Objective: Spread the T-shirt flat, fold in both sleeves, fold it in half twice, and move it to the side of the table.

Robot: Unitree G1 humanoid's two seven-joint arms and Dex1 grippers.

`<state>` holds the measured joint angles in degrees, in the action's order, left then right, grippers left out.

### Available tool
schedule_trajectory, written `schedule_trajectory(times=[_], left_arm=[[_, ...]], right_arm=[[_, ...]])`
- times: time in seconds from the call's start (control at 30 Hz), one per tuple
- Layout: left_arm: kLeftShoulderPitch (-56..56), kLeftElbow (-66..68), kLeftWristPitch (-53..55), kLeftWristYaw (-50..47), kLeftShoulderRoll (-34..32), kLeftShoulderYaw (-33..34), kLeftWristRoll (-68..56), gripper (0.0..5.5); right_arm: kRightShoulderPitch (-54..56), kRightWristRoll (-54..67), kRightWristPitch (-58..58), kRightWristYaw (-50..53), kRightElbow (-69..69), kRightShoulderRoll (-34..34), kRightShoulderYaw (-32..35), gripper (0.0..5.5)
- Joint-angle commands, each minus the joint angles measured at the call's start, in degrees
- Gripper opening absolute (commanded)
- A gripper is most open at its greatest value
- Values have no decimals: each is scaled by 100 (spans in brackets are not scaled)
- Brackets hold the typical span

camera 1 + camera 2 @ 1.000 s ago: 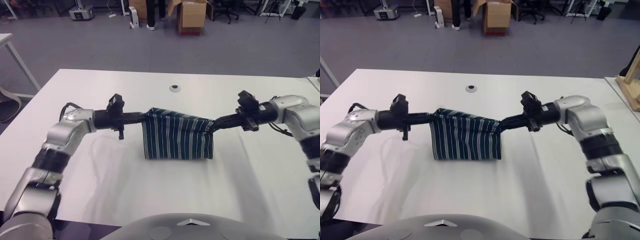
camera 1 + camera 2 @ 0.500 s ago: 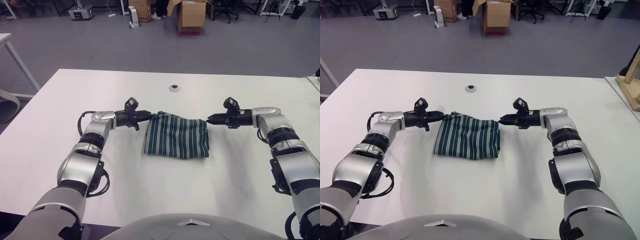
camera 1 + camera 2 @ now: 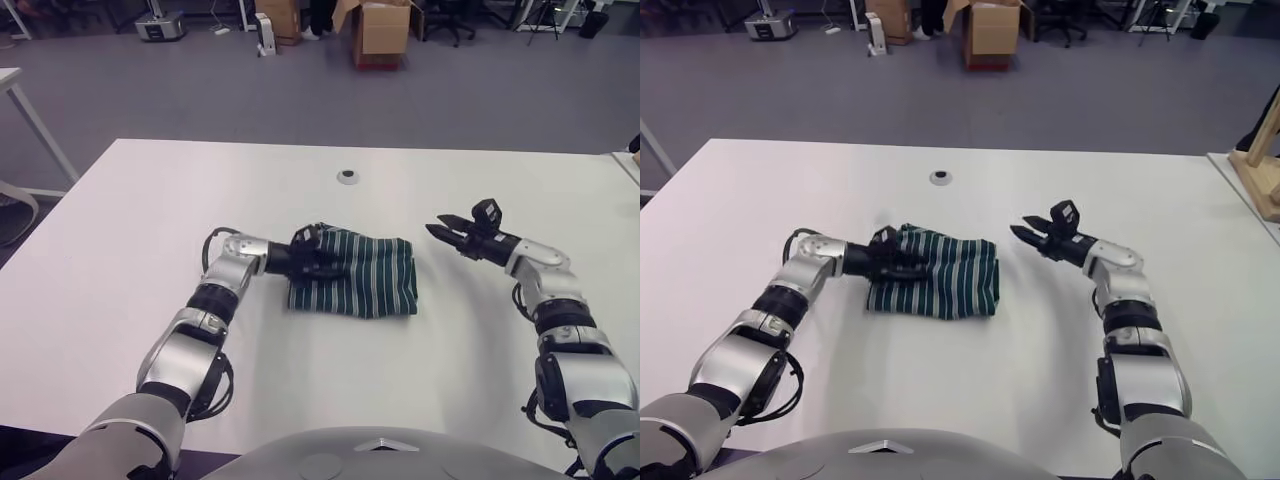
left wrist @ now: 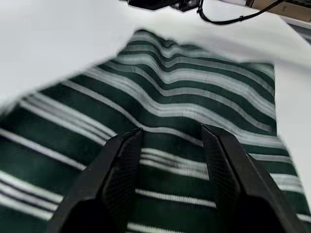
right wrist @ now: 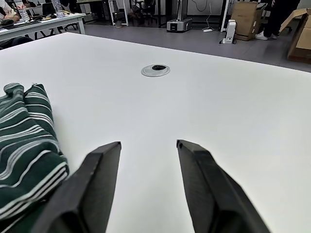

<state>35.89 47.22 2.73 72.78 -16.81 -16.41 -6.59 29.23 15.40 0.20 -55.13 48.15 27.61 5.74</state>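
- A cardboard box stood on the floor beyond the bench with its top flaps open. What it held could not be made out.
- A small round grommet, ringed in grey with a dark centre, sat flush in the bench top beyond the T-shirt.
- The T-shirt lay near the middle of the bench, between the two claws. It was folded into a compact, roughly rectangular pad.
- Its cloth was dark green with thin white stripes in groups, and looked like a soft knit. The stripes ran from the far edge toward the near edge.
- The top layer was rumpled into low waves, the far left corner was bunched, and the right edge showed a rounded fold with layers stacked under it.
- The left claw was over the far left part of the T-shirt, released. Its two black fingers were spread apart just above the striped cloth and gripped nothing. Whether the tips touched the fabric could not be told.
- The right claw was over bare bench to the right of the T-shirt, clear of it and also released. Its blunt, matte black fingers were parted with nothing between them.
- The bench top was smooth, white and matte, with a straight far edge against the grey floor.
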Motion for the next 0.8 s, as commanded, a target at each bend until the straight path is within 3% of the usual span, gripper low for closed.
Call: schedule_trajectory(times=[0.03, 0.17, 0.27, 0.47, 0.57, 0.67, 0.8], left_arm=[[-209, 427, 574, -211, -592, -351, 713, 219], [-495, 993, 445, -1343, -1137, -57, 850, 219], [-1190, 1280, 344, -2278, -1540, 512, 571, 219], [-3802, 666, 374, -4530, -1134, 2245, -592, 219], [-4729, -765, 666, -5914, -500, 2833, -869, 219], [-5427, -3096, 1109, -6840, 79, 2781, -798, 219], [-4845, -5493, 925, -6877, -219, 2981, -1141, 219]], right_arm=[[-202, -25, 130, 192, -317, -85, 53, 214], [-419, 8, 211, 275, -630, -105, 78, 214], [-644, 76, 240, 381, -882, -103, 182, 214], [-1193, 315, 269, 842, -1433, -311, 490, 214], [-1311, 331, 286, 982, -1553, -458, 509, 214], [-1323, 346, 334, 1095, -1669, -595, 508, 214], [-1418, 389, 96, 1615, -2118, -803, 689, 214]])
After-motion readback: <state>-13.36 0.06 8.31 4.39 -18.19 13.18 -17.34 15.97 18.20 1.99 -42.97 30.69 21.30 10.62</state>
